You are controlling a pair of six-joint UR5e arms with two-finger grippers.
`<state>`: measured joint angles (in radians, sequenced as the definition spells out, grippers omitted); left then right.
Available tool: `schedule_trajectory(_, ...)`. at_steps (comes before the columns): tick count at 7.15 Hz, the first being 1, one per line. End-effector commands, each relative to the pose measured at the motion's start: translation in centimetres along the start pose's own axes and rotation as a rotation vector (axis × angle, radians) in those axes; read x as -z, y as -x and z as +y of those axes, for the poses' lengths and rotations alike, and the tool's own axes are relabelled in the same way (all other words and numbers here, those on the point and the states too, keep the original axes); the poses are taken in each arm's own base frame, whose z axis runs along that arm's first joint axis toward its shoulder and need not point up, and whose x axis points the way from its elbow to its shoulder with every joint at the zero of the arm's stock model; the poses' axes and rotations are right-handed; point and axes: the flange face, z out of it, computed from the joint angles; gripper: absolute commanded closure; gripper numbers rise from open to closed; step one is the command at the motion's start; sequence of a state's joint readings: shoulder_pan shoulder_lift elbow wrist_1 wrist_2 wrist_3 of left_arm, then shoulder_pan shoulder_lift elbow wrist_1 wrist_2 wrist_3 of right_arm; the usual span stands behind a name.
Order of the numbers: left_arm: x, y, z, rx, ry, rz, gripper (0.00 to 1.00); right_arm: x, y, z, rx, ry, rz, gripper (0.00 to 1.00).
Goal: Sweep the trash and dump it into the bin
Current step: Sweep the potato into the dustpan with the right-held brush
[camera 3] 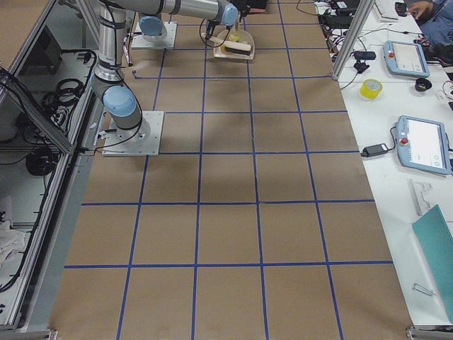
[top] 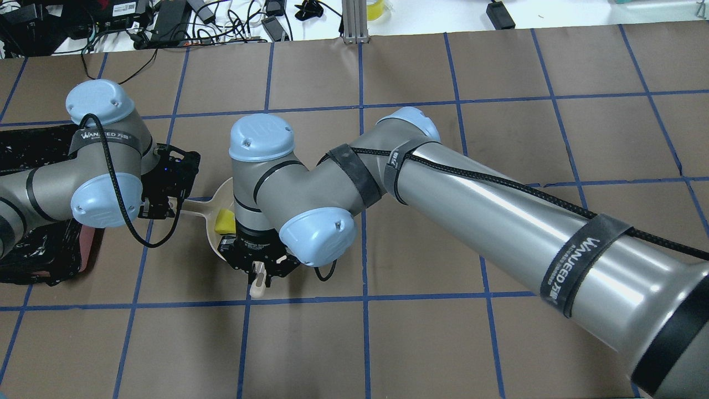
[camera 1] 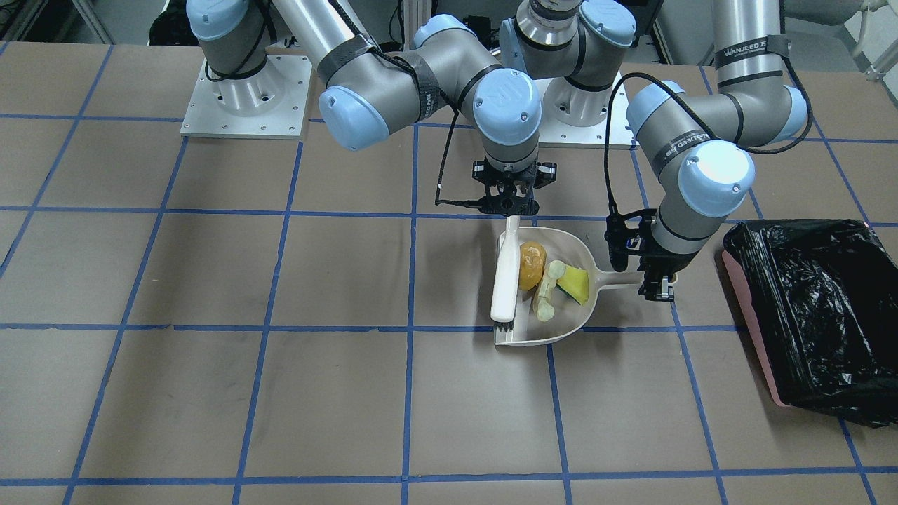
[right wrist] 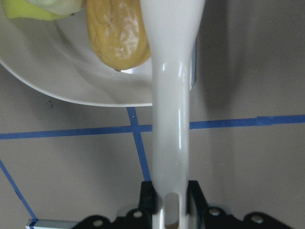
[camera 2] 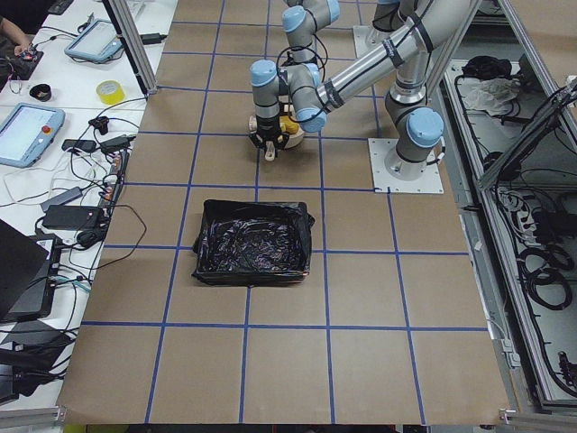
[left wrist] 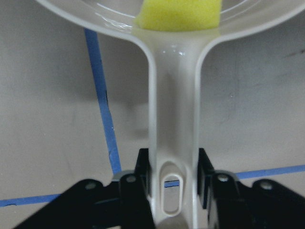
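The beige dustpan lies flat on the table and holds the trash: an orange lump, a tan-and-white bread piece and a yellow-green wedge. My left gripper is shut on the dustpan handle, with the wedge just beyond it. My right gripper is shut on the handle of a white brush, which stands across the pan's mouth beside the lump. The bin, pink-sided with a black bag, sits on the table on my left, a short way from the pan.
Brown table marked with a blue tape grid. Both arm base plates stand at the robot's edge. Along the far side, operator benches carry tablets and a yellow tape roll.
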<state>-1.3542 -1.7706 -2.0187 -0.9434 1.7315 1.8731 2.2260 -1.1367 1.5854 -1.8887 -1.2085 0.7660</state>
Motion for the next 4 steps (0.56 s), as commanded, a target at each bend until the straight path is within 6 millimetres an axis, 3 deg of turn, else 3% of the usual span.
schedule_trajectory(1, 0.0, 0.1, 0.0, 0.000, -0.001, -0.001, 0.95, 3.0, -1.7, 0.1, 0.030, -0.092, 0.077, 1.00)
schedule_trajectory(3, 0.0, 0.1, 0.1, 0.001, -0.001, -0.001, 0.95, 7.4, -4.8, -0.8, 0.049, -0.115, 0.076, 1.00)
schedule_trajectory(4, 0.0, 0.1, 0.1, 0.003, -0.001, -0.001, 0.95, 9.7, -7.4, -3.2, 0.028, -0.170, 0.100, 1.00)
